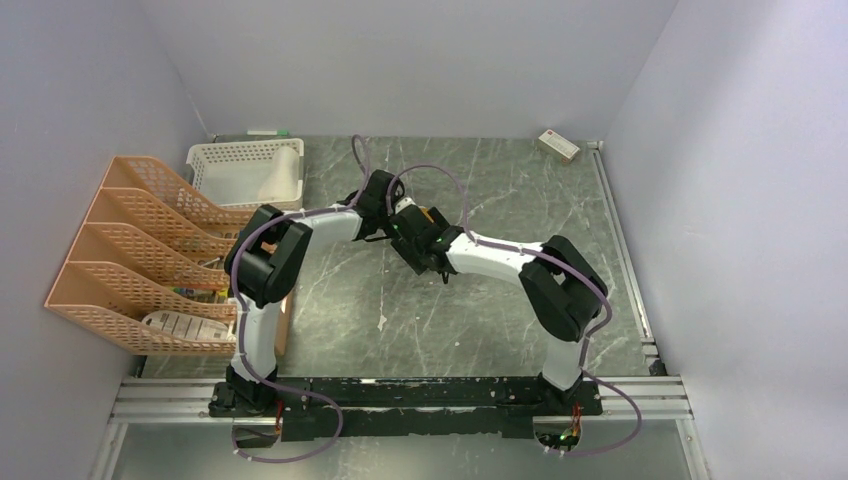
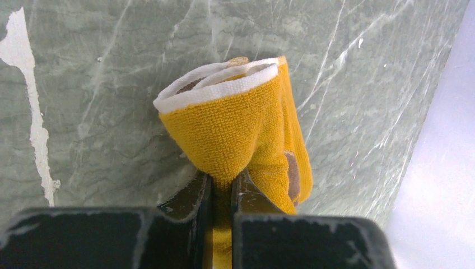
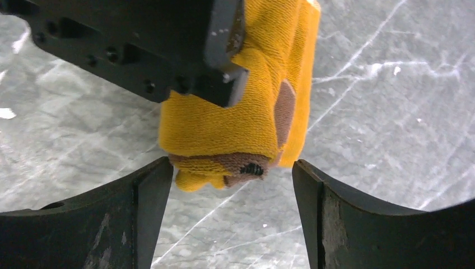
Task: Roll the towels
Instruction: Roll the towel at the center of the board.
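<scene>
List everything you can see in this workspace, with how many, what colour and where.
yellow towel: one, mustard with brown markings and a white edge, bunched, mid-table between the arms
off-white towel: one, apparently rolled, inside the basket
basket: one, white, far left corner
file rack: one, peach, left edge, with a printed packet in its nearest slot
small box: one, white and red, far right corner
table: one, grey-green marbled
left end effector: black, shut on the yellow towel
right end effector: black, open, one jaw on each side of the towel's end
</scene>
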`<state>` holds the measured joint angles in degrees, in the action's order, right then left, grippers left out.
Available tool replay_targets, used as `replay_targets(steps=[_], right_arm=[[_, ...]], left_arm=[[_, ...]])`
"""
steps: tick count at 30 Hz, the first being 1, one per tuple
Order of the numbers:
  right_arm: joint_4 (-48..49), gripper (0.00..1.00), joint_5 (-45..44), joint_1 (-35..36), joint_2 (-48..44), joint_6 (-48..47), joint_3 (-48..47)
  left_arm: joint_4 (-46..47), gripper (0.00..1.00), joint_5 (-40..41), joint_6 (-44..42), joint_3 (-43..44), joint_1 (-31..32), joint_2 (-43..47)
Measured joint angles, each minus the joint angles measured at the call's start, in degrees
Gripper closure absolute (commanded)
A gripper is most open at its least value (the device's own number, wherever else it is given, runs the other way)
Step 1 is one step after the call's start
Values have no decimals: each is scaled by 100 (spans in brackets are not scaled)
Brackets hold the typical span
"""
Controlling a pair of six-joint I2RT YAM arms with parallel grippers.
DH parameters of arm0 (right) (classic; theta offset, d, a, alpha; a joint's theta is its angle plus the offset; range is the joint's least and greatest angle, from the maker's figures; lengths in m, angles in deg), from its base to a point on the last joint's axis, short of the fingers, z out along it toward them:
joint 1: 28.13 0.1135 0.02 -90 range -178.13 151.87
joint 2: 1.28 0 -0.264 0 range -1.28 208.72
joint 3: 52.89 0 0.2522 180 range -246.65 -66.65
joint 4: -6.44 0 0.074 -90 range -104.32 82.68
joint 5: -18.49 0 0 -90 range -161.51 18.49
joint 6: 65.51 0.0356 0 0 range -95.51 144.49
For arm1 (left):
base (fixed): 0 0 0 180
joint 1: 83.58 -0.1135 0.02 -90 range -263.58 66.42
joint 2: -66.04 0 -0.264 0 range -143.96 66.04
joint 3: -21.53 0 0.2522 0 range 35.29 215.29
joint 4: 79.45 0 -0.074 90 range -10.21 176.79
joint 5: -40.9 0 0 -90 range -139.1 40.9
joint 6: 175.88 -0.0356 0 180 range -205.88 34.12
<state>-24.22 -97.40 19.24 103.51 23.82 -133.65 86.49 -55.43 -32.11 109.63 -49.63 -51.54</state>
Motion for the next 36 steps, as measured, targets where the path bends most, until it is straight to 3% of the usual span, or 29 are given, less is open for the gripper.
replay_targets(steps=[8,17,24,30,36], right_arm=[[551,24,-645,188,68,-254,212],[1849,24,-317,369,-315,-632,1202],[2684,26,-400,365,-267,-909,1333],[3080,50,-616,363,13,-1191,1314],[3158,64,-868,369,358,-1174,1196]], left_arm=[[122,91,-363,7,0,-90,-76],[337,91,-861,70,2,-210,-192],[367,91,-1067,90,2,-247,-219],[393,91,-1174,111,2,-269,-247],[398,91,-1226,116,2,-295,-256]])
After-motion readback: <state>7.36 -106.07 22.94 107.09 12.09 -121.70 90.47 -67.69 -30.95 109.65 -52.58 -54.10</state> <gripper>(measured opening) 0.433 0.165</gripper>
